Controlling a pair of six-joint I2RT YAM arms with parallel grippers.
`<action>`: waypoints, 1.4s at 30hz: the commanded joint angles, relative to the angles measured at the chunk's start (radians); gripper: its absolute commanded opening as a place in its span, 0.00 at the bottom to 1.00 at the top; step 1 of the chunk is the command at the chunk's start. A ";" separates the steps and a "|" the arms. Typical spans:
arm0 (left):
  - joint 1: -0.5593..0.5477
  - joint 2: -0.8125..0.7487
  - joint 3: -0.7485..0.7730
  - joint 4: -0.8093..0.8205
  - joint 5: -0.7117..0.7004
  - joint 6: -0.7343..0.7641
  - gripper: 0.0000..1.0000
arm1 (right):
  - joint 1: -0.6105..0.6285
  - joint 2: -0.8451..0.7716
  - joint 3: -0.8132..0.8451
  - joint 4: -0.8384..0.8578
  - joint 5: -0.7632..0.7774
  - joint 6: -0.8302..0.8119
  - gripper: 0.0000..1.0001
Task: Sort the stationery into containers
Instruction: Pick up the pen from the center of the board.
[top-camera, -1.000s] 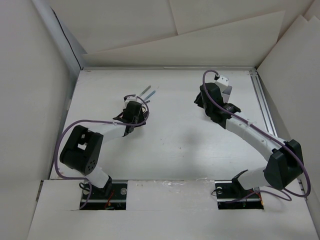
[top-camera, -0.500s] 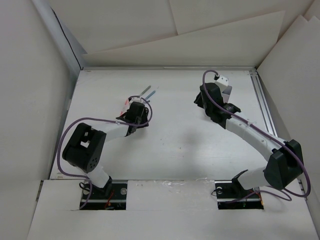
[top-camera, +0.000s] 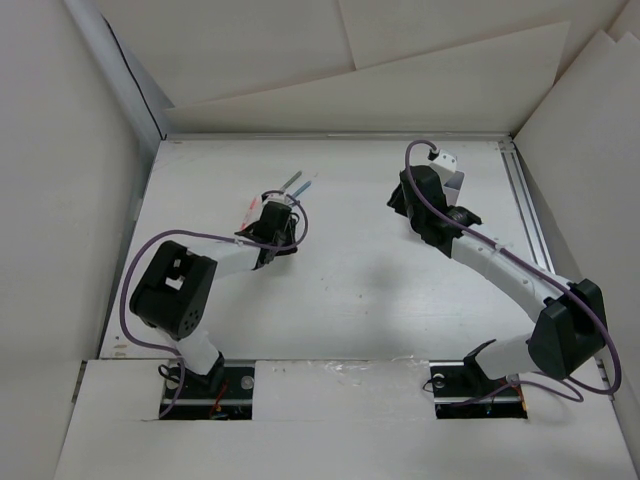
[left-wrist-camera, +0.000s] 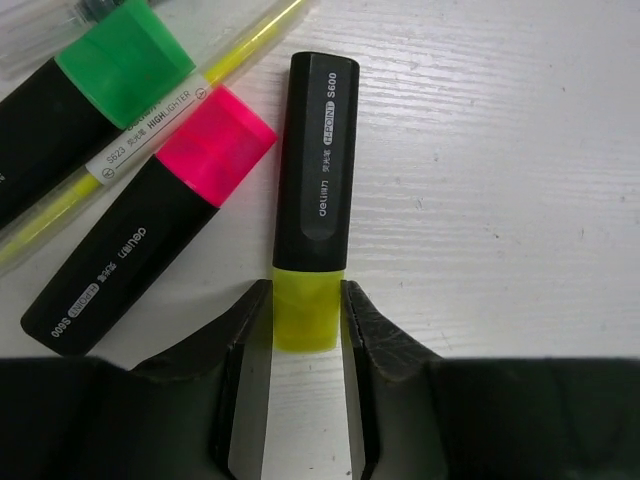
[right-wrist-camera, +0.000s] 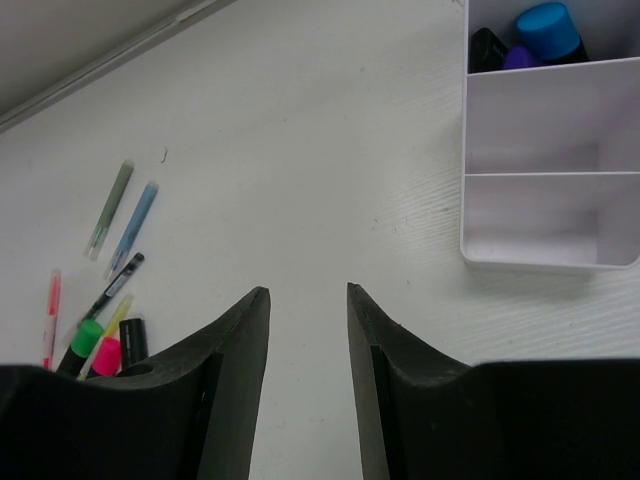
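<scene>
A black highlighter with a yellow cap (left-wrist-camera: 318, 180) lies on the white table. My left gripper (left-wrist-camera: 305, 290) is shut on its yellow end, with both fingers touching the cap. A pink-capped highlighter (left-wrist-camera: 150, 235) and a green-capped one (left-wrist-camera: 90, 90) lie just to its left, with a thin yellow pen (left-wrist-camera: 250, 45). In the top view the left gripper (top-camera: 275, 218) sits over this pile. My right gripper (right-wrist-camera: 308, 292) is open and empty above bare table. The pale divided box (right-wrist-camera: 545, 262) is to its right. The box's far compartment holds a blue-capped highlighter (right-wrist-camera: 548, 25) and a purple-capped one (right-wrist-camera: 520, 57).
Thin grey-green (right-wrist-camera: 109, 208) and blue (right-wrist-camera: 134, 228) pens lie beyond the pile, and a pink pen (right-wrist-camera: 49, 310) lies at its left. The box (top-camera: 455, 182) stands at the back right behind the right gripper (top-camera: 405, 200). White walls enclose the table.
My left arm has shifted a little to the right and forward at the pile of stationery. The right arm has not moved.
</scene>
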 joint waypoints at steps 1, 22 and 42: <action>-0.004 -0.001 0.023 -0.009 0.032 0.014 0.15 | -0.005 -0.022 0.010 0.053 0.000 -0.010 0.43; -0.142 -0.298 -0.179 0.342 0.374 -0.012 0.11 | -0.005 -0.076 0.030 0.073 -0.655 -0.019 0.47; -0.195 -0.345 -0.228 0.514 0.553 -0.027 0.13 | -0.005 -0.086 -0.102 0.044 -0.649 -0.019 0.70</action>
